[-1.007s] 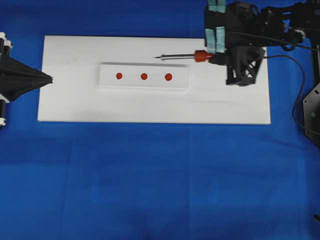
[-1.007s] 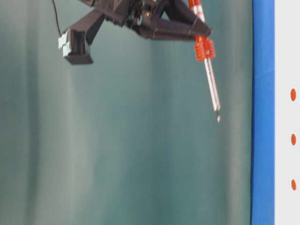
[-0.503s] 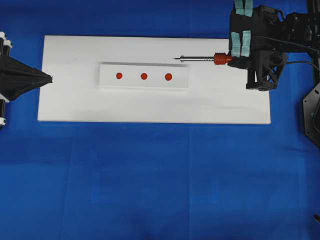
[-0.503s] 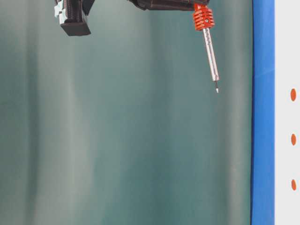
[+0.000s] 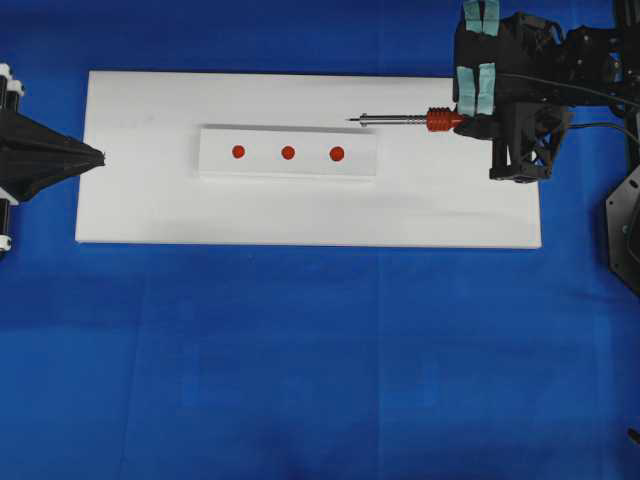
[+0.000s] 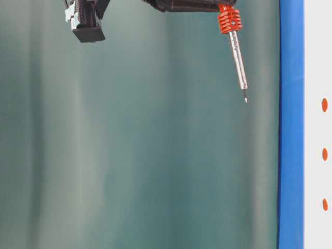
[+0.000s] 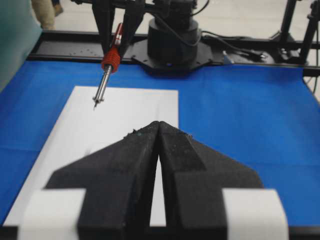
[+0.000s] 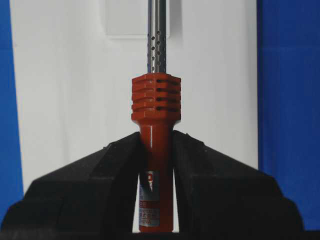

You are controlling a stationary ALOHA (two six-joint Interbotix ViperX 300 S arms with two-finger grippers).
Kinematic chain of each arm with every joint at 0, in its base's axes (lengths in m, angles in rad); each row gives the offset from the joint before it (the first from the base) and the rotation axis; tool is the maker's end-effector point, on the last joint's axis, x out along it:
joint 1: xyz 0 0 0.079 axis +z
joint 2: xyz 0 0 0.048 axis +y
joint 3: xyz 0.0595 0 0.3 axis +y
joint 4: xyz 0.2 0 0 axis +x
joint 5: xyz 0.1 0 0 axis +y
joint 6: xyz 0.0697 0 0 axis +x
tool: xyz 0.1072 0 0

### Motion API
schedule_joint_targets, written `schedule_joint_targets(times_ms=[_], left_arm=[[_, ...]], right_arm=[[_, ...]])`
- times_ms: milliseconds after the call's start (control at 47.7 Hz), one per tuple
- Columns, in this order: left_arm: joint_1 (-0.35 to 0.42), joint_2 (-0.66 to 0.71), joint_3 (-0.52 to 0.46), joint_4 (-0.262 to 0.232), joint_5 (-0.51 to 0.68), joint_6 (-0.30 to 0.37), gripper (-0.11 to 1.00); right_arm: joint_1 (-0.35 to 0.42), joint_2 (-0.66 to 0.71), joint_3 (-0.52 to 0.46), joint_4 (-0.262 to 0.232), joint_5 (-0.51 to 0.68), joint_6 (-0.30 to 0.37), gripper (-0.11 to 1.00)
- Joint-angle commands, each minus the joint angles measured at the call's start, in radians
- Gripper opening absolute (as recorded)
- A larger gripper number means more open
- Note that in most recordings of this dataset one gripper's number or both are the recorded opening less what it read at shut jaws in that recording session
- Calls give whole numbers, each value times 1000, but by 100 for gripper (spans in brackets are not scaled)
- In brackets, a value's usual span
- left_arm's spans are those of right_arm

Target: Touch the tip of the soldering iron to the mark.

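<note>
The right gripper (image 8: 156,150) is clamped on the soldering iron (image 5: 410,119), held off the white board (image 5: 150,210). Its tip (image 5: 350,120) sits at about one o'clock from the nearest red mark (image 5: 337,154), seemingly apart. The left gripper (image 7: 158,131) is closed, empty.

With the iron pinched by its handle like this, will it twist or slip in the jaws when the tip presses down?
Probably some. The right gripper clamps only the round, smooth-looking handle of the soldering iron, so it may pivot. The long shaft ending in the tip adds leverage. It looks stiff and light; the trailing black cord might tug.
</note>
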Motion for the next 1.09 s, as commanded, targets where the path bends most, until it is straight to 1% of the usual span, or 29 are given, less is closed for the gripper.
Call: schedule_joint_targets(times_ms=[0,566,881,1070], left_arm=[[2,9,-12,2,-11,-2,0],[2,9,-12,0,-11,-2,0],[2,9,-12,0,-11,-2,0],[2,9,-12,0,-11,0,0]], right_arm=[[0,-6,-17,-2,-6,0,6],[0,2,-11,0,-8,2,6],[5,57,-6,2,-34,2,6],[9,110,20,6,-81,2,6]])
